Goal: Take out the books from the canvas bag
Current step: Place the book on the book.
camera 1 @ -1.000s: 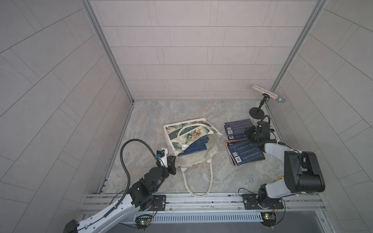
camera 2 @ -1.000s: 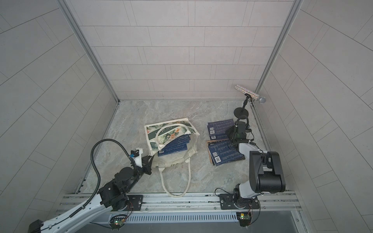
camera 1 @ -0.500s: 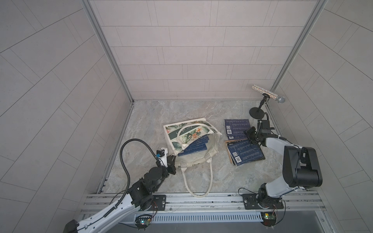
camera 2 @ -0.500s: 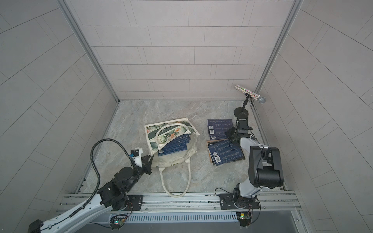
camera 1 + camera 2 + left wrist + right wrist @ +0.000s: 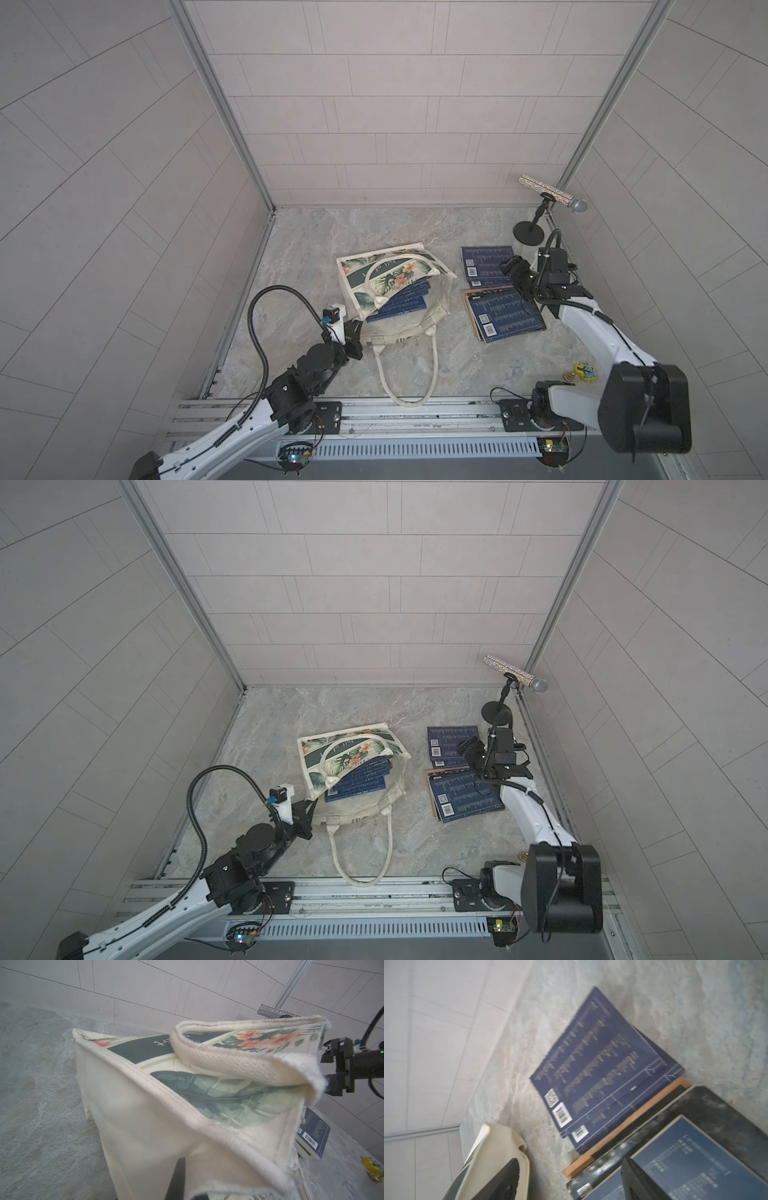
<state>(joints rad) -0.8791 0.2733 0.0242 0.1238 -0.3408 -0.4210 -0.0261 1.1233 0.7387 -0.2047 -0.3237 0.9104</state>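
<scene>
A stack of navy books (image 5: 399,301) lies inside the canvas bag (image 5: 374,270), with their near ends sticking out of its open mouth. The bag lies on its side in the middle of the grey marbled counter (image 5: 353,232), printed face up. One rope handle (image 5: 409,374) loops out toward the counter's near edge.

To the bag's right and apart from it, two more piles rest flat on the counter. The far pile (image 5: 484,259) shows navy covers. The near pile (image 5: 505,318) has a navy cover on top of a black one edged in brown.

The right gripper (image 5: 512,269) hangs over the right edge of the far pile, its fingers spread wide with nothing between them. The left gripper (image 5: 355,332) is at the bag's near left corner, its fingers closed on the cream rim.

A glittery microphone (image 5: 552,193) on a black stand (image 5: 528,232) sits in the far right corner. A small yellow object (image 5: 585,371) lies by the counter's near right edge.
</scene>
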